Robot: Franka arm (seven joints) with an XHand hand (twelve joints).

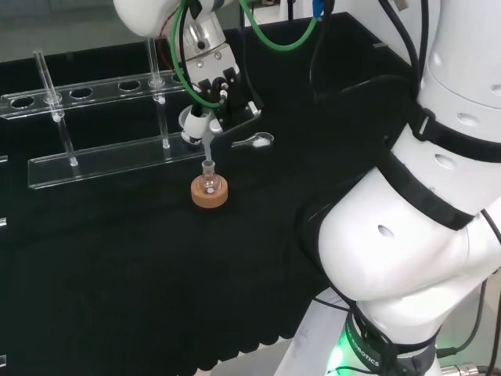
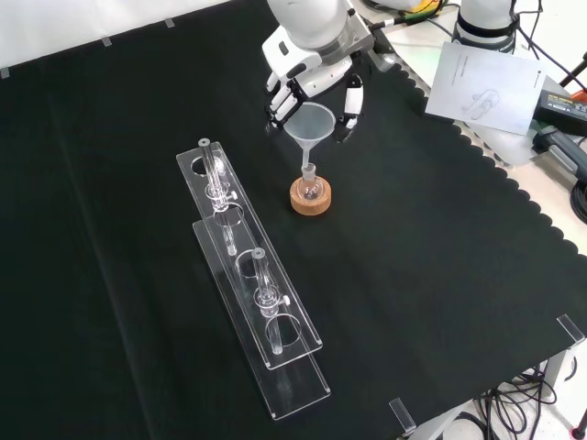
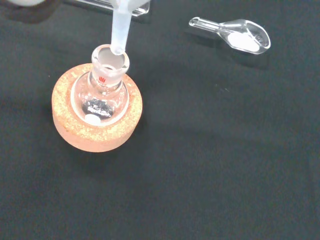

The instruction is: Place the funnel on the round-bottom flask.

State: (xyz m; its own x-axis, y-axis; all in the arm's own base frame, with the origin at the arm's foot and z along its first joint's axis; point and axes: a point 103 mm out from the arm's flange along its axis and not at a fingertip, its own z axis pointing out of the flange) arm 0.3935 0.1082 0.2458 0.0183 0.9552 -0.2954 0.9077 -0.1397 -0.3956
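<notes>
Funnel (image 2: 310,126) in hand (image 2: 312,78), stem at flask (image 2: 310,185) mouth

At the far side of the black-clothed desk (image 2: 440,275), the robot hand (image 2: 312,82) has its fingers curled round the bowl of a clear funnel (image 2: 310,124). The funnel's stem points down into the neck of a small round-bottom flask (image 2: 310,186) seated in a cork ring (image 2: 310,199). To the left, nearer, stands a clear rack (image 2: 252,302) with two tubes upright.
</notes>
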